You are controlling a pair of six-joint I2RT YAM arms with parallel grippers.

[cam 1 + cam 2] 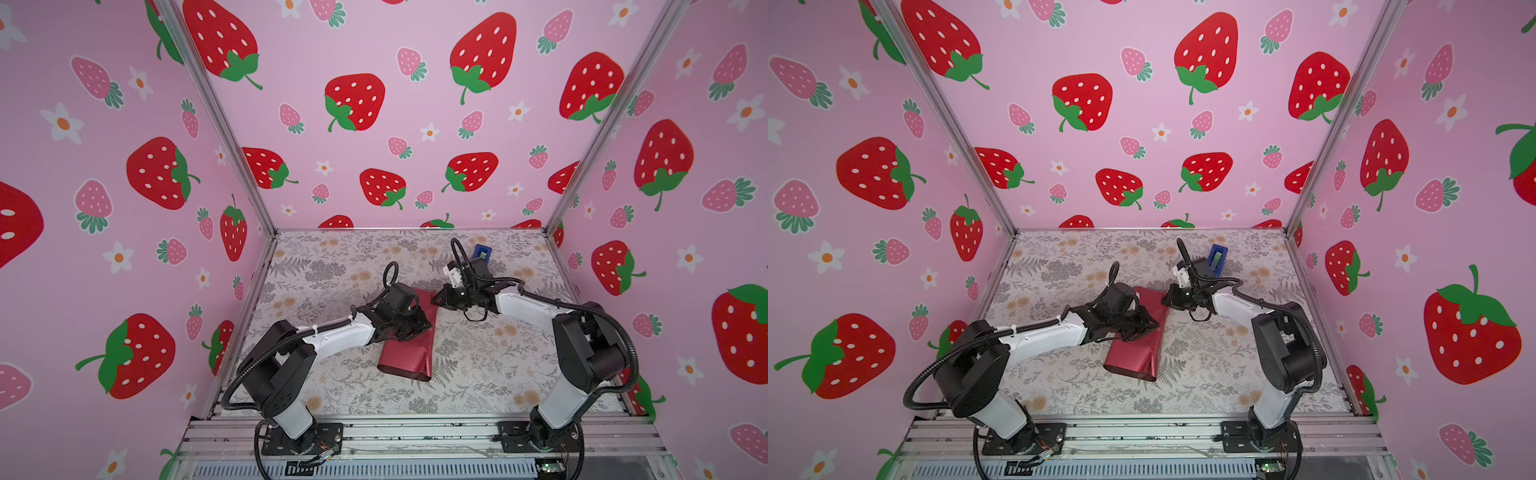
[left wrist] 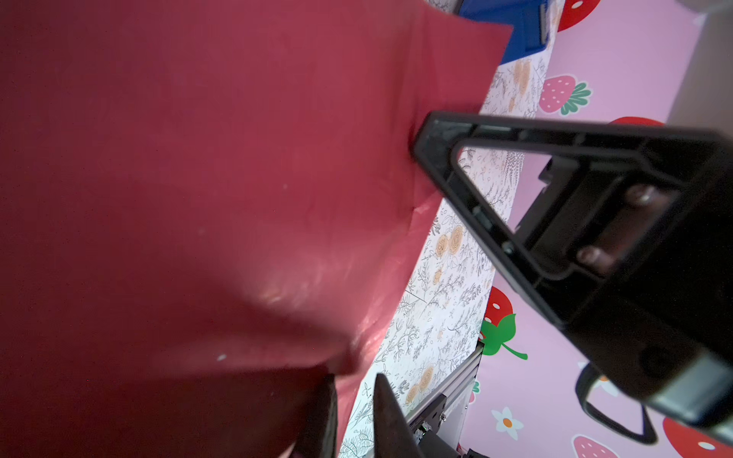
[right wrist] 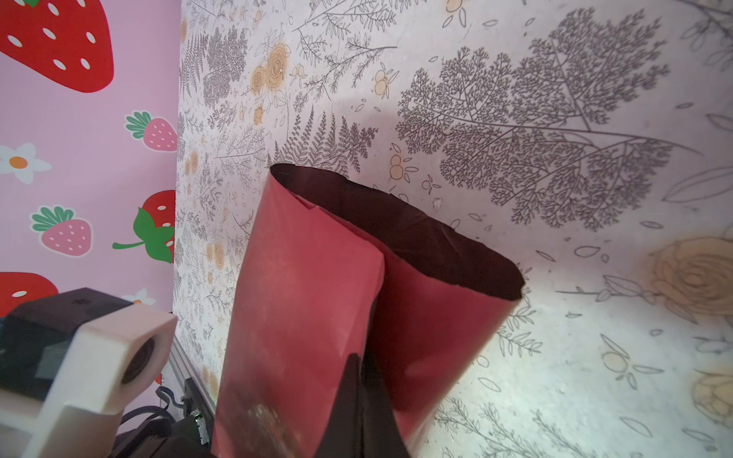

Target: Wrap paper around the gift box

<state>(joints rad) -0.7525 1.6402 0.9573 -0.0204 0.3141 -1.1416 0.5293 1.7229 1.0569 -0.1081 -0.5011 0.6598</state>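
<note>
Your paper [image 1: 409, 353] lies near the middle of the desk [image 1: 340, 266], rolled into a loose flattened tube that runs from near to far. Both top views show the shiny crimson face outward [image 1: 1133, 353]. In the right wrist view the far end of the paper [image 3: 317, 297] gapes open, dark maroon inside, with one flap overlapping the other along a seam on top.

Your right hand [image 1: 438, 300] reaches in from the right to the far end of the tube and is clenched on the paper there. The right wrist view shows its dark tips [image 3: 363, 365] closed together at the seam. In the left wrist view one of its fingers [image 2: 496, 222] presses into the sheet's edge.

Your left hand [image 1: 419, 326] sits on top of the tube, about midway along it, coming in from the left. In the left wrist view its tips [image 2: 353, 396] stand narrowly apart at the paper's edge, and you cannot tell whether they pinch the sheet.

A blue tape dispenser [image 1: 482, 252] stands on the far right of the desk, just behind your right arm.
</note>
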